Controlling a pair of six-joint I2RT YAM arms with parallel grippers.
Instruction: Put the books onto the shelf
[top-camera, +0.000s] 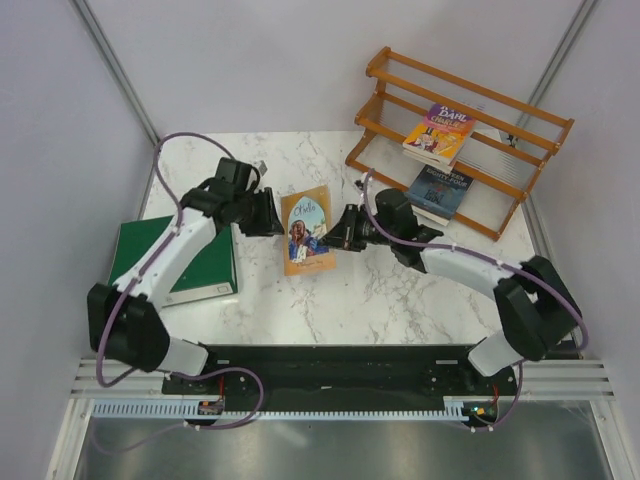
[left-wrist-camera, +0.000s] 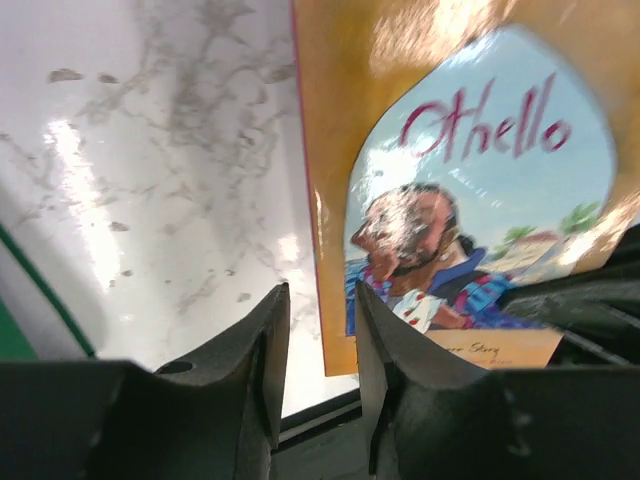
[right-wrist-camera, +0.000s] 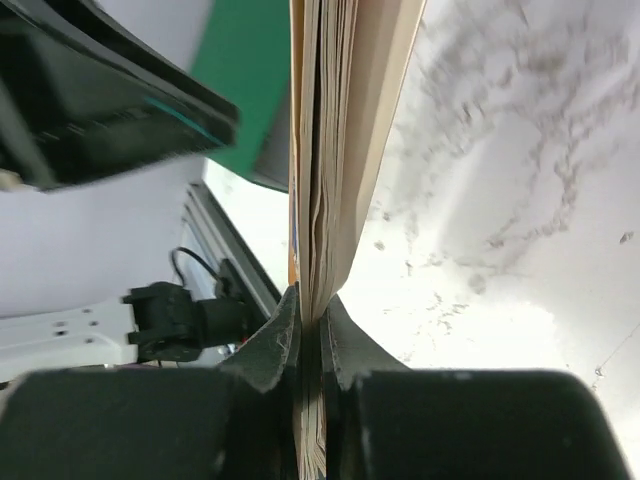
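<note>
– Nearest the overhead camera, the black mounting rail (top-camera: 330, 365) is carrying both arm bases. Where is the tan book (top-camera: 305, 232) sitting?

– Over the middle of the table (top-camera: 400, 300), between the two claws. It is showing its cover to the camera, with its long axis running near to far. I cannot tell whether its lower edge is touching the marble. The right gripper (top-camera: 338, 232) is pinching the right long edge. The left gripper (top-camera: 272, 213) is standing just beside the left edge, on the green binder (top-camera: 175, 262) side.

– And the shelf (top-camera: 520, 125)?

– It is lying far and to the right of the right gripper, so I am judging the right arm the nearer one. The purple-and-yellow book (top-camera: 438, 135) is leaning on the upper tier, showing "DAHL". The dark blue book (top-camera: 440, 190) is resting on the lower tier, its title too small to read.

– What is the left wrist camera showing?

– The left fingers (left-wrist-camera: 270, 350) are standing apart, the gap far narrower than the book, and they are clamping nothing. The book's lower corner is showing beyond the gap. The cover is reading "Othello" in red script, with "Story" on the strip below.

– And the right wrist?

– The right fingers (right-wrist-camera: 275, 340) are pressing together on the page edges. The book is rising edge-on straight out of them.
</note>
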